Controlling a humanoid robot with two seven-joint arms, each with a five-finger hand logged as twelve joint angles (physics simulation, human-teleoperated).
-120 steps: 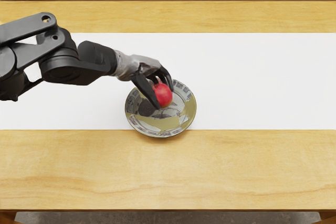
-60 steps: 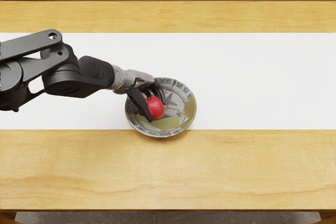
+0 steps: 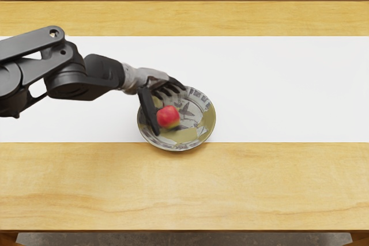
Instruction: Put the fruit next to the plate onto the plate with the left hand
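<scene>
A red apple with a yellowish underside lies inside the shiny metal plate, left of the plate's middle. My left hand hovers at the plate's left rim, its arm coming in from the left edge. The fingers are spread above the apple and the thumb points down along the apple's left side. The hand is open and no longer grasps the fruit. The right arm is out of view.
The plate stands on a white runner that crosses a wooden table. Wood strips run along the front and the back of the runner.
The hand lowered the apple into the plate, then opened its fingers and drew slightly up and left. The apple now rests in the plate, apart from the fingers.
</scene>
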